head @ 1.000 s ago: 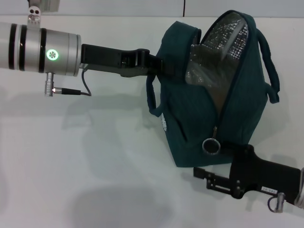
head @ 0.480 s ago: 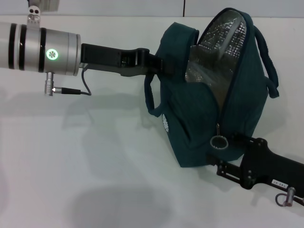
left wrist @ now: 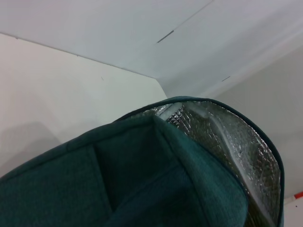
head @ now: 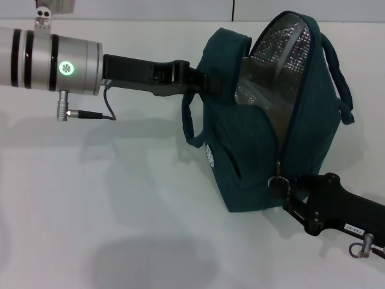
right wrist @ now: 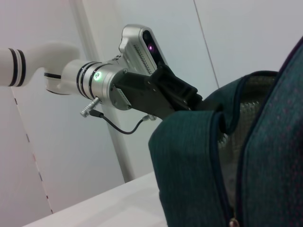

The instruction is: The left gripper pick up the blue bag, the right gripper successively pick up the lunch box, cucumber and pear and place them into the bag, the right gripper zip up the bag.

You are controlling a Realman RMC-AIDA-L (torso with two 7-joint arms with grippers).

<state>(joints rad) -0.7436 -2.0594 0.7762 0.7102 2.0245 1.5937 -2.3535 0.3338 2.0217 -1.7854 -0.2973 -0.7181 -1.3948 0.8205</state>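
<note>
The blue bag (head: 264, 132) was held at its upper edge by the left gripper (head: 201, 84); the right gripper (head: 287, 191) was closing on the zipper pull (head: 278, 182).

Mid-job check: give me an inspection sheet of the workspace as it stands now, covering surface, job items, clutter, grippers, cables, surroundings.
Surface: white table, bare where visible.
Job's things: blue bag upright, its mouth mostly unzipped, with silver lining showing; ring zipper pull low on the zip. Lunch box, cucumber, pear: nothing seen.
Clutter: nothing seen.
Grippers: left gripper grips the bag's upper side by the rim; right gripper is at the zipper pull, at the bag's lower front corner, fingers not clear.
Cables: black cable loops under the left wrist, clear of the bag.
Surroundings: white wall panels behind.
</note>
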